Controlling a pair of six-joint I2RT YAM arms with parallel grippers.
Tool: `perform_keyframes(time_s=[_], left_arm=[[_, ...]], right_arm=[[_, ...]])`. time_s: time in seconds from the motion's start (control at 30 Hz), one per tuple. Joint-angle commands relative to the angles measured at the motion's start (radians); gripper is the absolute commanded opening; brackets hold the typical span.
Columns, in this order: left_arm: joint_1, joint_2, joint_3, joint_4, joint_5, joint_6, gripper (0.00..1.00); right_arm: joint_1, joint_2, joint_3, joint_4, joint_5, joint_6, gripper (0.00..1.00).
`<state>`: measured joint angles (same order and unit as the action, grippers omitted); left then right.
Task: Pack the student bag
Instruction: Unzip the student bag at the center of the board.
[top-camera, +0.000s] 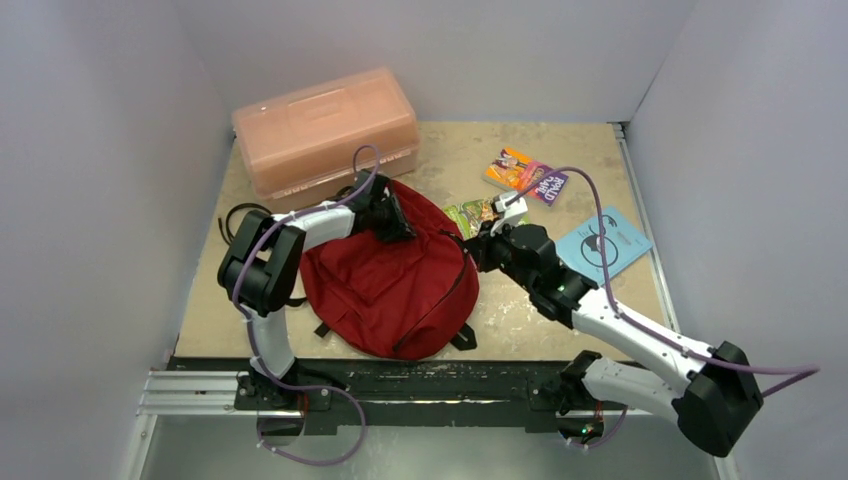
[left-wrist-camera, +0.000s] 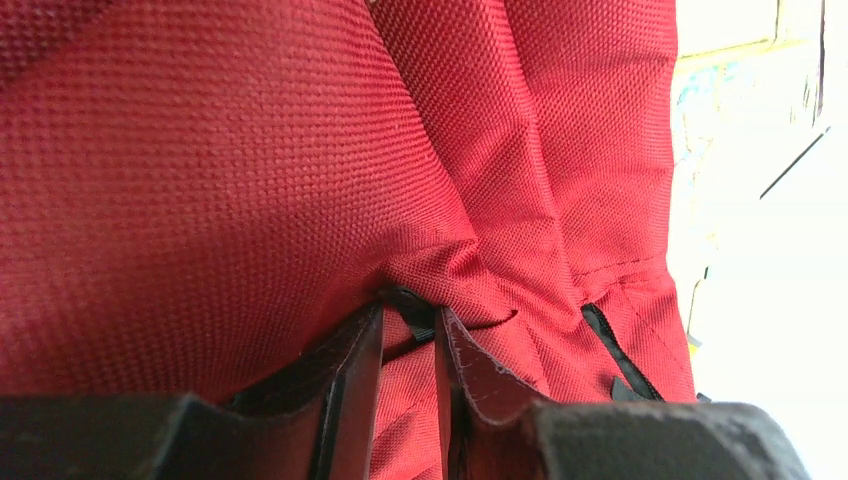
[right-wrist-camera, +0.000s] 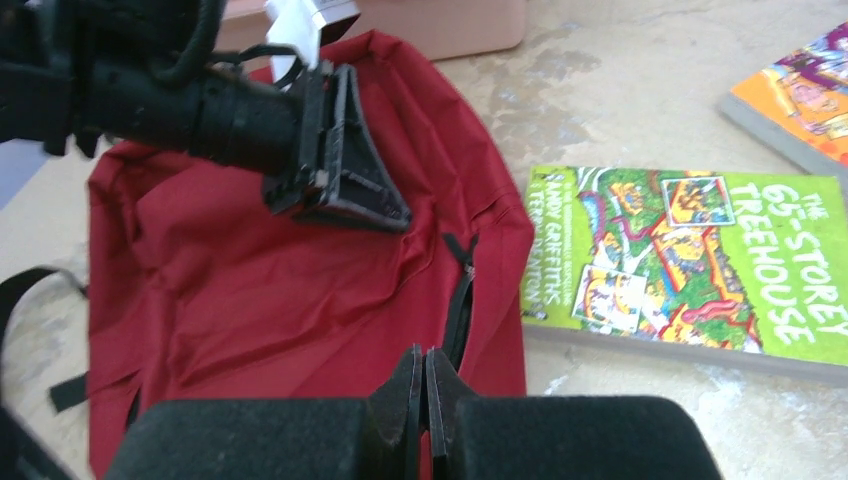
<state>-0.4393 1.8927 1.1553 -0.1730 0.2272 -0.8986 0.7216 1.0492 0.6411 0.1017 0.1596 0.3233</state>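
While my left gripper (left-wrist-camera: 410, 318) pinches the student bag (top-camera: 385, 285) taut, my right gripper (right-wrist-camera: 425, 362), pressed together, should slide the zipper (right-wrist-camera: 461, 300) steadily.

The right claw (top-camera: 472, 248) covers part of the green book (top-camera: 468, 213) toward the far edge of the desk (top-camera: 450, 150), the orange book (right-wrist-camera: 800, 95) is cut off at the right wrist picture's edge, and the left wrist view's right side glares white.
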Motion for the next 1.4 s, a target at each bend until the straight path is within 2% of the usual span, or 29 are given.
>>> perform_keyframes(time_s=[0.0,0.03,0.1,0.2,0.3,0.37,0.53,0.63,0.77,0.83,0.9,0.97,1.2,1.3,1.37], left_arm=[[0.016,0.016,-0.016,0.057,-0.091,0.004,0.25],[0.016,0.012,-0.016,0.059,-0.092,0.012,0.25],[0.017,0.005,-0.01,0.049,-0.092,0.024,0.25],[0.017,-0.019,-0.003,0.028,-0.088,0.043,0.25],[0.016,-0.075,-0.012,0.024,-0.081,0.068,0.29],[0.014,-0.129,-0.02,0.018,-0.047,0.096,0.37],[-0.019,-0.3,-0.051,-0.016,0.111,0.142,0.72],[-0.068,-0.35,-0.072,-0.02,0.166,0.054,0.79],[-0.143,-0.295,-0.05,0.017,0.233,-0.148,0.8],[-0.186,-0.253,0.005,-0.028,0.209,-0.201,0.79],[-0.212,-0.19,0.085,-0.156,0.178,-0.252,0.76],[-0.233,-0.137,0.152,-0.241,0.15,-0.279,0.69],[-0.288,-0.086,0.255,-0.382,-0.015,-0.314,0.57],[-0.301,-0.072,0.268,-0.408,-0.045,-0.307,0.43],[-0.302,-0.063,0.276,-0.413,-0.057,-0.298,0.38]], right_arm=[[-0.002,-0.099,0.0,-0.068,-0.151,0.02,0.0],[-0.001,-0.126,-0.019,-0.079,-0.223,0.02,0.0],[-0.001,-0.191,-0.065,-0.093,-0.27,0.02,0.0],[-0.001,-0.259,-0.12,-0.095,-0.255,0.02,0.0],[-0.001,-0.242,-0.127,-0.087,-0.231,0.02,0.0],[-0.001,-0.217,-0.121,-0.072,-0.213,0.02,0.0],[-0.002,-0.239,-0.139,-0.036,-0.203,0.02,0.0],[-0.002,-0.283,-0.176,-0.023,-0.18,0.02,0.0],[-0.003,-0.331,-0.216,0.015,-0.186,0.02,0.0],[-0.002,-0.348,-0.237,0.035,-0.178,0.02,0.0],[-0.002,-0.354,-0.232,0.019,-0.167,0.02,0.0],[-0.002,-0.359,-0.226,0.016,-0.169,0.02,0.0],[-0.002,-0.358,-0.233,0.031,-0.178,0.02,0.0],[-0.001,-0.368,-0.232,0.019,-0.173,0.02,0.0],[-0.001,-0.376,-0.227,0.006,-0.171,0.02,0.0]])
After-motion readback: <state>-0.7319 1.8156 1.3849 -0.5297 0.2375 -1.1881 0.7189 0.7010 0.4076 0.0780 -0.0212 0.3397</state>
